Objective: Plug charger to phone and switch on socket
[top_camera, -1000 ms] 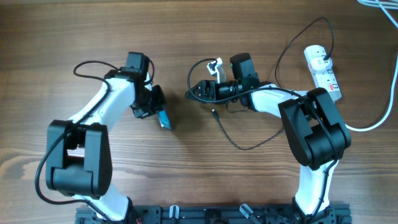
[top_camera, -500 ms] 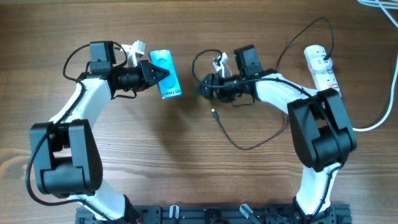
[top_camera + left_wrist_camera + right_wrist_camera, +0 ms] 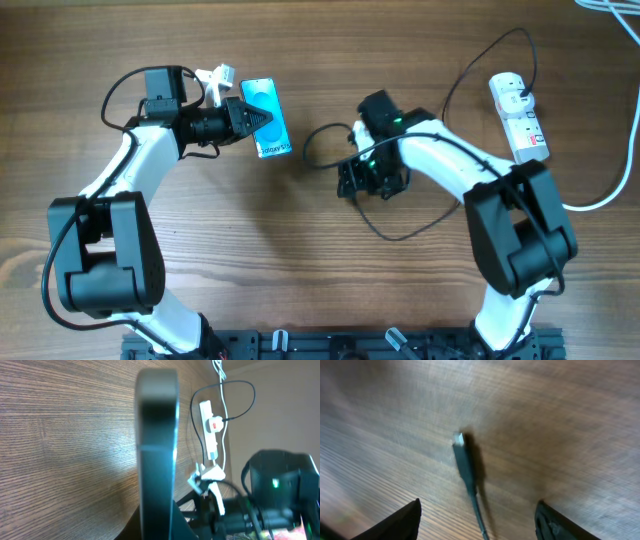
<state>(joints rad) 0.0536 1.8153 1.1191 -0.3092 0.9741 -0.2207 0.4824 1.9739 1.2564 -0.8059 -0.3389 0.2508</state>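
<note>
From overhead, my left tool [image 3: 248, 118] is clamped on the phone [image 3: 272, 135] and holds it off the worktop [image 3: 300, 290] with its teal screen facing up. My right tool [image 3: 350, 185] hangs over the free end of the charger [image 3: 388, 236], whose black cable loops back to a white adapter [image 3: 513, 95] seated in the socket [image 3: 522, 120] at the far right edge. So I judge the phone is picked up and the adapter is already in. The plug is not yet gripped or pushed into the phone, and the switch is not yet pressed; I cannot tell its position from here. In the left wrist view the phone [image 3: 157, 460] shows edge-on and dark, with the socket [image 3: 209, 430] well beyond it. In the right wrist view the silvery plug tip [image 3: 459, 440] lies flat on the worktop, with the right tool [image 3: 477, 517] spread wide on either side of the cable, touching nothing. My count is one phone, one charger, one socket and two tools.
</note>
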